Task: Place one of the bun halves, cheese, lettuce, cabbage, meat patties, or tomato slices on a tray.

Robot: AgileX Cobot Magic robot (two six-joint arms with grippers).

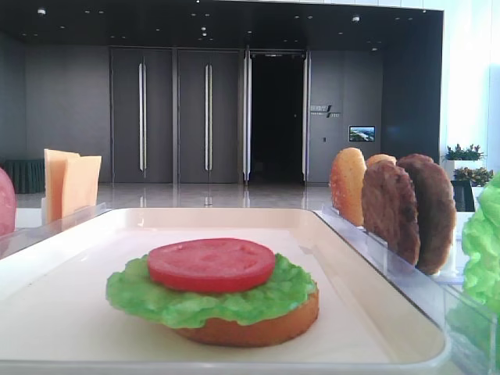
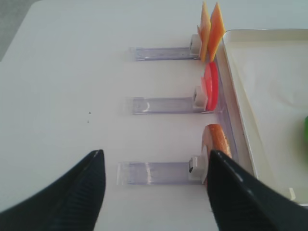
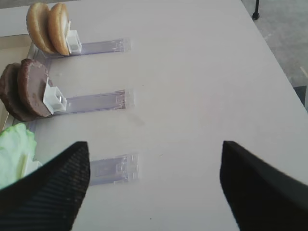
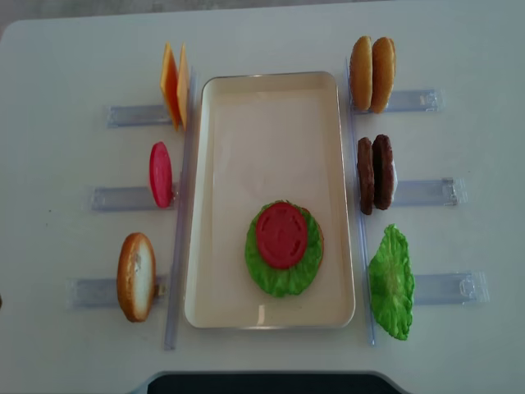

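Cream-white rectangular tray is seen holding a golden bun half, green lettuce and a red tomato slice, stacked. Right gripper fingers are spread over bare table. Left gripper fingers are likewise spread, holding nothing.

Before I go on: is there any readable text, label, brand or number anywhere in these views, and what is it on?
No text can be read in any view.
Wall sign beside the dark doorway: some lettering, too small and blurred to read.
Small screen on the same wall: a picture only, no legible words.
The tray, the clear racks and the food pieces carry no labels or markings.
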